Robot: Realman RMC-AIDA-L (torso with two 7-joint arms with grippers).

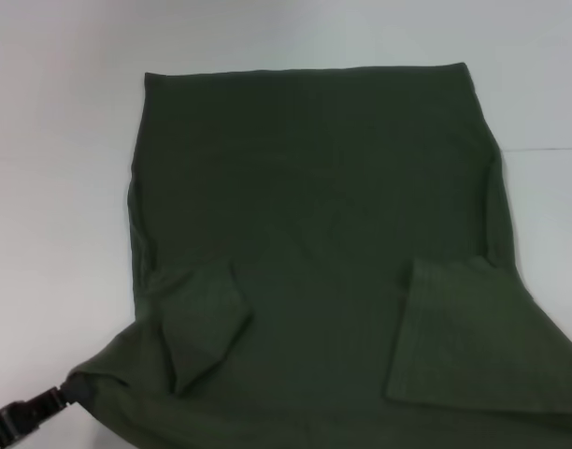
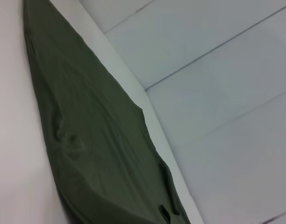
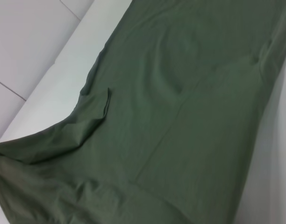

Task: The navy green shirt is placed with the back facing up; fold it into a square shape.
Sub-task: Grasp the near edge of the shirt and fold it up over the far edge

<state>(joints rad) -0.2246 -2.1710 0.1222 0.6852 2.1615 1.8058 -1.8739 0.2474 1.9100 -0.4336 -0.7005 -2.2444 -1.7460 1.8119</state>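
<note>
The navy green shirt (image 1: 314, 215) lies spread on the white table (image 1: 52, 187), plain side up. Its straight edge is at the far side. Both short sleeves are folded inward onto the body, one at the near left (image 1: 202, 323) and one at the near right (image 1: 473, 327). My left gripper (image 1: 64, 393) is at the near left corner of the shirt, shut on the cloth there, which is drawn to a point at it. The shirt also shows in the left wrist view (image 2: 87, 140) and the right wrist view (image 3: 189, 116). My right gripper is out of view.
The left wrist view shows the table's edge (image 2: 133, 79) running along the shirt, with a pale panelled wall (image 2: 218, 93) beyond it. A seam line crosses the table to the right of the shirt (image 1: 548, 148).
</note>
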